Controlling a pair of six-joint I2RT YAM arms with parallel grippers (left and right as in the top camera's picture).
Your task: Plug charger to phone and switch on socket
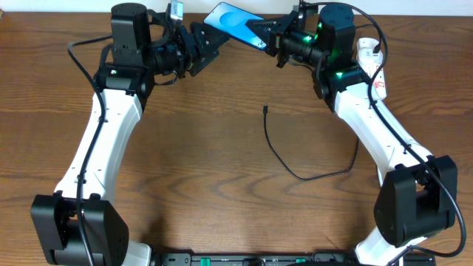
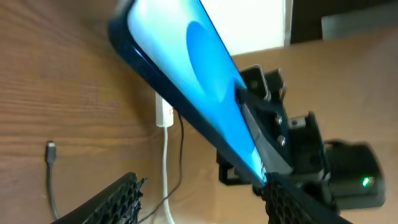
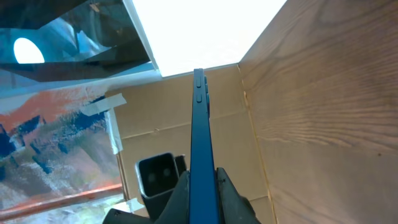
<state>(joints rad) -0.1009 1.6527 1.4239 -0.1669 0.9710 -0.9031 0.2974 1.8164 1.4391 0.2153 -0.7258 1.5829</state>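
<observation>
While both arms reach toward the far edge of the counter, the phone is up off the wood between them, tilted, with its light-blue screen showing.

Right fingers: closed on one end of the phone. The right wrist view shows it edge-on, with a finger pressed to each face. The rest of the grip is cut off by the bottom of the frame.

Left fingers: spread wide and holding nothing that I can confirm. From the left wrist camera the screen slants down across the gap, and its lower end meets the far finger. I cannot tell whether they touch or merely overlap (motion blur there). Overhead, these fingers sit just beside the phone's other end.

Charger: lying loose on the counter. Its plug tip is free near the middle, well apart from the phone. The cable curls toward the near side, then swings back toward the right arm, where I lose it.

Socket: at the far right, mostly in view beside the right arm. A white strip with a red marking shows, and the switch position is unreadable. In the left wrist view it is a small blurred white block behind the phone's edge, with the white cord running down from it.

The screen text is not legible in any view.
</observation>
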